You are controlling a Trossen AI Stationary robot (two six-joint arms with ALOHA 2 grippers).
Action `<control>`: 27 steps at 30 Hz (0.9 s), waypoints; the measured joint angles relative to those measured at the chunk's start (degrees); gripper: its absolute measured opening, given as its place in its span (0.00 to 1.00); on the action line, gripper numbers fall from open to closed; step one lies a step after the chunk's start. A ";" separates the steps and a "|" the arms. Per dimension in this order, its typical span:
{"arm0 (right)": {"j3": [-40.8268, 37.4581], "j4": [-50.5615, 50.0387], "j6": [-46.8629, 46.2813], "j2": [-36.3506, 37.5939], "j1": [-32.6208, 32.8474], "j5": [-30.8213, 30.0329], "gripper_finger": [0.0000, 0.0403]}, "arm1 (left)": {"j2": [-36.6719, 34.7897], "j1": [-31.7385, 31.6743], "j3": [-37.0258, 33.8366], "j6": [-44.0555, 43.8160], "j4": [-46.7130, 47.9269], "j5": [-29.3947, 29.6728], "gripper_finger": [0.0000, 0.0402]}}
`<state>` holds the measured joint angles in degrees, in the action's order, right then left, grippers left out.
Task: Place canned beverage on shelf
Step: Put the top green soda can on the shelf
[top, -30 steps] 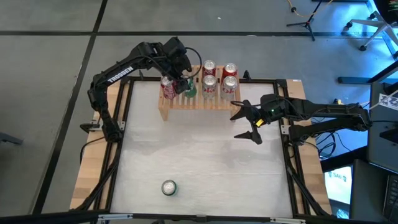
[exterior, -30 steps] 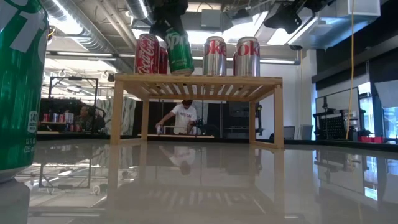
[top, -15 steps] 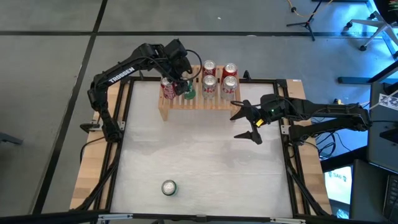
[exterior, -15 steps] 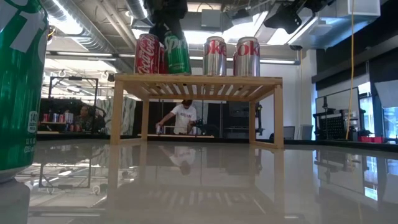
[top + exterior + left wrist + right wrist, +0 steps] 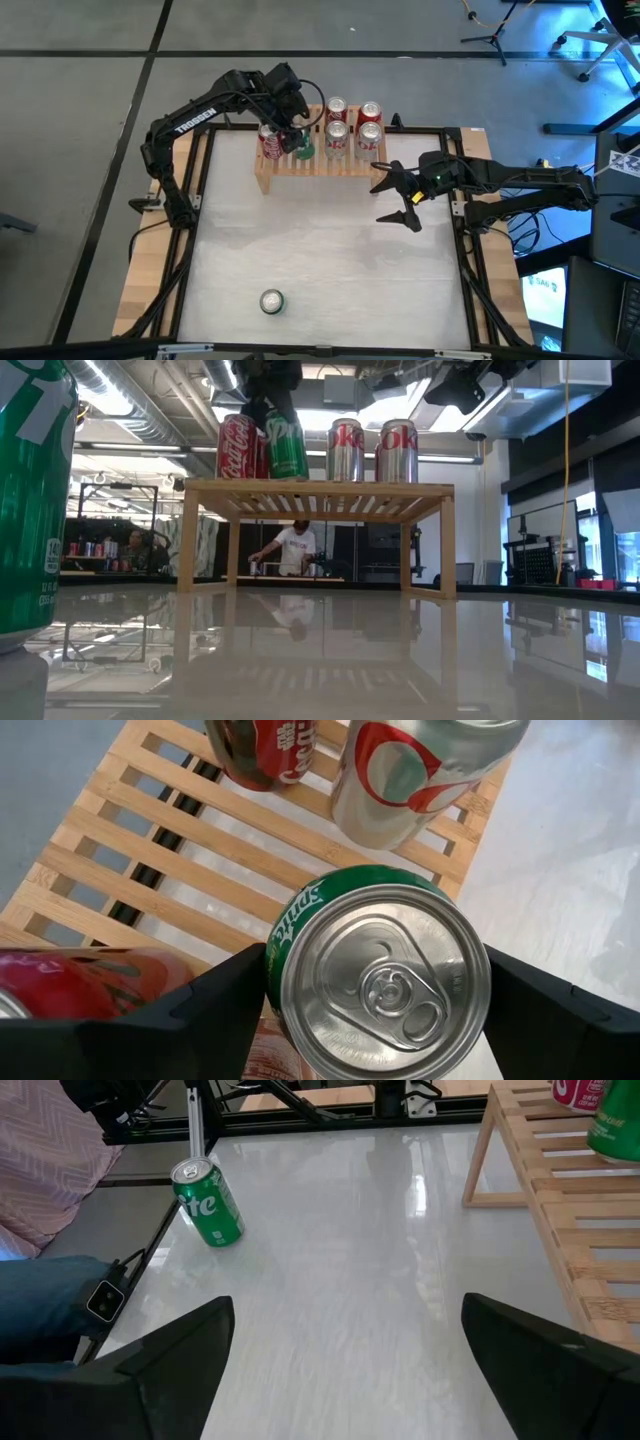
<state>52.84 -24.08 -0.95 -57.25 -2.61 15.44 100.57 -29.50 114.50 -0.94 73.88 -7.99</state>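
Observation:
The light-wood slatted shelf stands at the table's far side. My left gripper is over its left part, shut on a green Sprite can, which shows in the low view slightly tilted, its base at slat level. A red cola can stands just to its left, and several silver diet cola cans stand on the shelf's right part. My right gripper hovers open and empty over the table, right of the shelf's front. A second green can stands upright near the table's near edge. My left gripper pinches the Sprite can's side wall just below its top rim between its two fingers, one on either side. The fingers come from above, pointing down. The can sits nearly upright, slightly tilted, its base at the shelf's slats; I cannot tell whether it rests on them.
The second green can looms at the left of the low view and shows in the right wrist view. Bare table lies between the shelf and that can. People and a pink cloth show beyond the table.
My left gripper has stayed in about the same place with the Sprite can, which now stands a little less tilted. It has held still for the last half second.

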 joint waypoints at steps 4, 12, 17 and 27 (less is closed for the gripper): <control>0.00 0.00 0.00 0.00 0.00 0.00 0.96 | 0.00 0.00 0.00 -0.01 -0.03 0.24 0.76; 0.00 0.00 0.00 0.00 -0.01 0.00 0.96 | -0.02 0.00 0.00 0.01 -0.02 2.89 0.76; 0.00 -0.01 0.00 0.00 -0.01 0.00 0.96 | -0.02 0.00 0.00 0.01 -0.01 2.86 0.76; 0.00 -0.02 -0.02 0.00 -0.02 0.00 0.96 | -0.02 0.02 0.00 0.00 -0.01 2.59 0.76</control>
<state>52.84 -24.10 -0.97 -57.25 -2.63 15.44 100.55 -29.47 114.50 -0.94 73.87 -5.40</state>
